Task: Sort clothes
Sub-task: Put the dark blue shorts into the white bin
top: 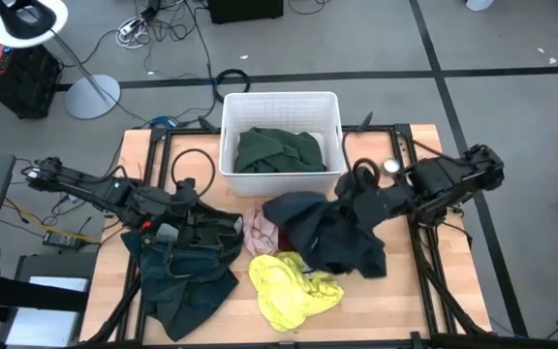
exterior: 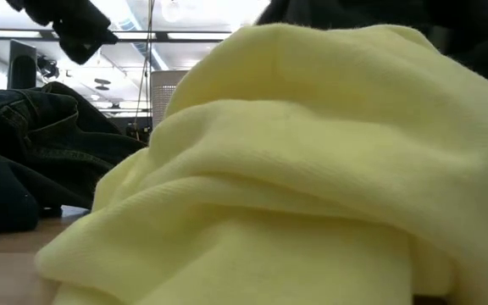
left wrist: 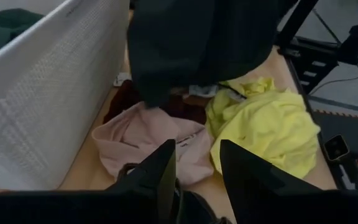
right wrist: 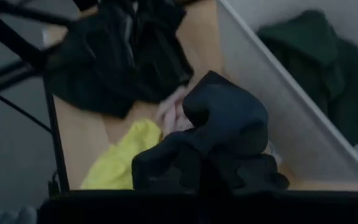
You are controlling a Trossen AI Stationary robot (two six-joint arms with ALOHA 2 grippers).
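A white bin (top: 281,105) stands at the far middle of the wooden surface (top: 405,291), with a dark green garment (top: 279,150) lying inside it. In front of the bin a dark navy garment hangs from the right gripper, right of centre, and the other clothes lie loose: a yellow garment (top: 289,283) just in front of it, a pale pink piece (top: 258,231) between the bin and the yellow one, and dark jeans (top: 187,267) heaped on the left. The pink piece touches the yellow one, and a bit of maroon cloth (left wrist: 126,99) shows beside it.

The left arm reaches in low from the left over the jeans; its left gripper (left wrist: 194,168) points toward the pink piece, fingers parted with nothing between them. The right arm comes in from the right, bent down at the wrist, and the right gripper (top: 361,194) is buried in the navy garment, which bunches up around it. The fingers look closed on that cloth, though the fabric hides them.

The low view is almost filled by the yellow garment, with the jeans behind on one side. The right wrist view shows the bunched navy cloth just outside the bin wall, a relation less clear from above.
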